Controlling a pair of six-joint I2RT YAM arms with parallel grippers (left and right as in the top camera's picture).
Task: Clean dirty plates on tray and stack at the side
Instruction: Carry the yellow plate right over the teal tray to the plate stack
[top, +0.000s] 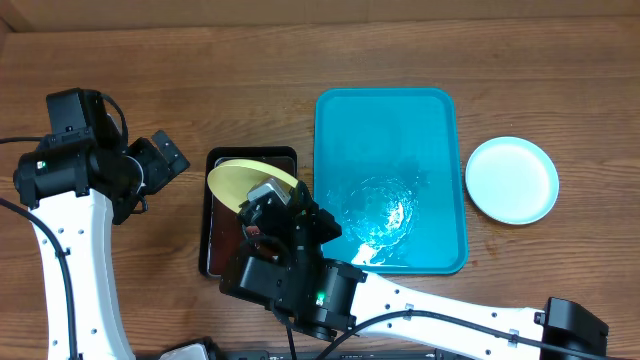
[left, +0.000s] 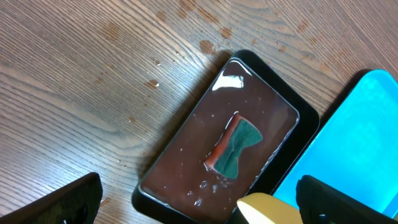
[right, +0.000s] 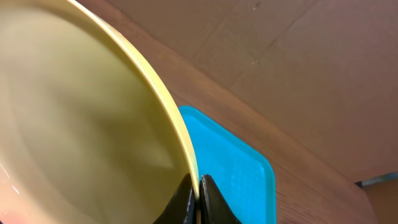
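- Plates first: you have one pale yellow-green plate (top: 250, 178) up in the air, tilted, over the 12 o'clock end of the black tray (top: 209, 215).
- Your right gripper (right: 199, 198) is pinching that plate's rim. In the right wrist view its two fingers are pressed together on the thin yellow edge.
- Your other visible plate, the pale blue-white plate (top: 512, 180), lies flat on the wooden table (top: 200, 60) at 3 o'clock from the turquoise tray (top: 340, 120). It sits near the tray's rim without touching it.
- Your turquoise tray carries a wet, glinting patch (top: 385, 215) toward its 6 o'clock end.
- Your black tray sits just beside the turquoise tray, at its 9 o'clock side, and holds brown liquid.
- You can see a green and orange sponge (left: 236, 148) lying in that liquid near the middle of the black tray.
- Your left gripper (top: 165, 158) hovers above the table at 10 o'clock from the black tray. Its fingers (left: 68, 202) are spread wide apart.
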